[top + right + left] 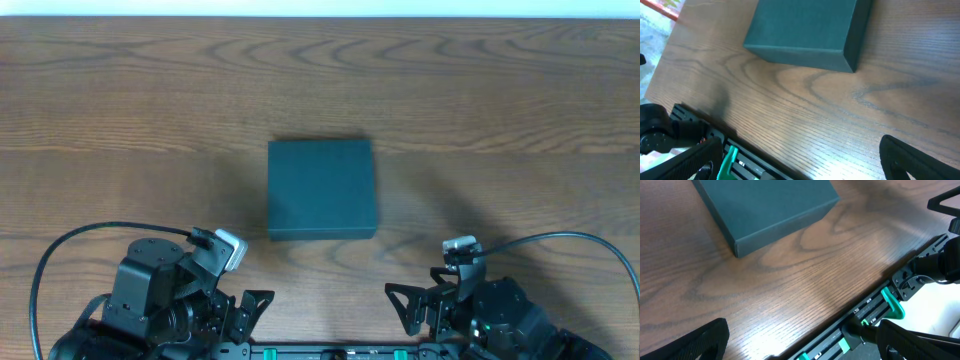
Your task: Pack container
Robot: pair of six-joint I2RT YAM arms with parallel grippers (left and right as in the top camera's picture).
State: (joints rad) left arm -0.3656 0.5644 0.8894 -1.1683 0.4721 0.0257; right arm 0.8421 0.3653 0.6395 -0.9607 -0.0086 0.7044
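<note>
The container [321,188] is a dark teal-black box with its lid shut, lying flat in the middle of the wooden table. It also shows at the top of the left wrist view [767,207] and of the right wrist view [807,30]. My left gripper [243,310] is open and empty at the table's front edge, left of the box. My right gripper [410,305] is open and empty at the front edge, right of the box. Both grippers are well short of the box. In the wrist views the fingers [800,345] [800,162] are spread wide over bare wood.
The wooden table [150,110] stretches wide around the box. A black mounting rail with green clips [875,312] runs along the front edge, also in the right wrist view [727,157]. Cables [90,235] loop off both arms.
</note>
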